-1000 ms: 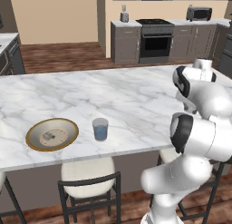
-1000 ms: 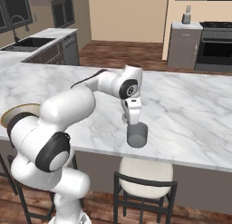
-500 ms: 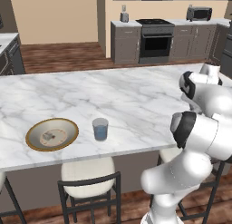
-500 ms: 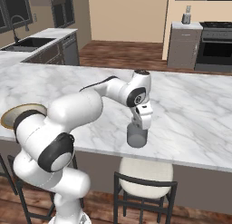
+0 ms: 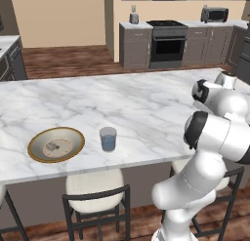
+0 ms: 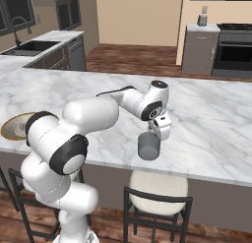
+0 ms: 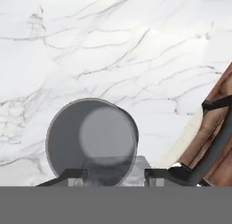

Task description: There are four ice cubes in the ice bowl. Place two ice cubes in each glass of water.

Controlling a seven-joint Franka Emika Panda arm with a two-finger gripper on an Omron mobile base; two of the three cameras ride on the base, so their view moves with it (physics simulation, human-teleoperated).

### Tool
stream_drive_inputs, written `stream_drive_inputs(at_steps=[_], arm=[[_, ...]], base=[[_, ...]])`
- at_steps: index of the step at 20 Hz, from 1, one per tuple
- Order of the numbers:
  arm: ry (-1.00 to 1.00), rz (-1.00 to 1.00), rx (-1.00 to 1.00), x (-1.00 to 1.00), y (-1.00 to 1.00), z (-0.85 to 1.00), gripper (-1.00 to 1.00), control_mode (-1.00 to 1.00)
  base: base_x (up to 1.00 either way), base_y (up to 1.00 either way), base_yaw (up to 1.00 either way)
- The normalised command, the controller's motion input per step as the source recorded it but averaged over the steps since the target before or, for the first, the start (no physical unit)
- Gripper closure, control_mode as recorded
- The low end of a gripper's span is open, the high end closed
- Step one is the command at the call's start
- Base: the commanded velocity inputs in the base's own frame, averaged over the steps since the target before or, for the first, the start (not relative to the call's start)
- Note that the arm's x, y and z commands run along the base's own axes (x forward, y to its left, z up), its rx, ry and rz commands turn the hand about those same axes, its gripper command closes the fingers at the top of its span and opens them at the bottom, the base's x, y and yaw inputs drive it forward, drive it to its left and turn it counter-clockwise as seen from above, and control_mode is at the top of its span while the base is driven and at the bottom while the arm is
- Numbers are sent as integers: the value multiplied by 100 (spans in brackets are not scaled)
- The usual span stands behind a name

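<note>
On the worktop, the ice bowl sits near the front edge towards the left end, with ice cubes inside it. One glass of water stands just to its right, apart from it and also near the front edge. The second glass stands well to the right, close to the front edge, above a stool.

A white marble counter with grey veins carries a gold-brown-rimmed, pale beige ice bowl, a translucent blue-grey glass of water, and a darker grey glass.
</note>
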Motion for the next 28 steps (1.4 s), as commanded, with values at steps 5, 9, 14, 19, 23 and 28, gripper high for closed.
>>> stream_drive_inputs(at_steps=[5,9,14,19,23,28], arm=[[0,2,-6,7,1,-24,100,-100],[0,2,-8,9,0,-39,100,-100],[0,4,-3,27,7,-37,100,-100],[0,6,0,37,4,-16,100,-100],[0,7,0,33,0,0,100,-100],[0,7,0,1,0,-11,100,-100]], base=[[0,0,0],[0,0,0],[0,0,0],[0,0,0],[0,0,0],[0,0,0]])
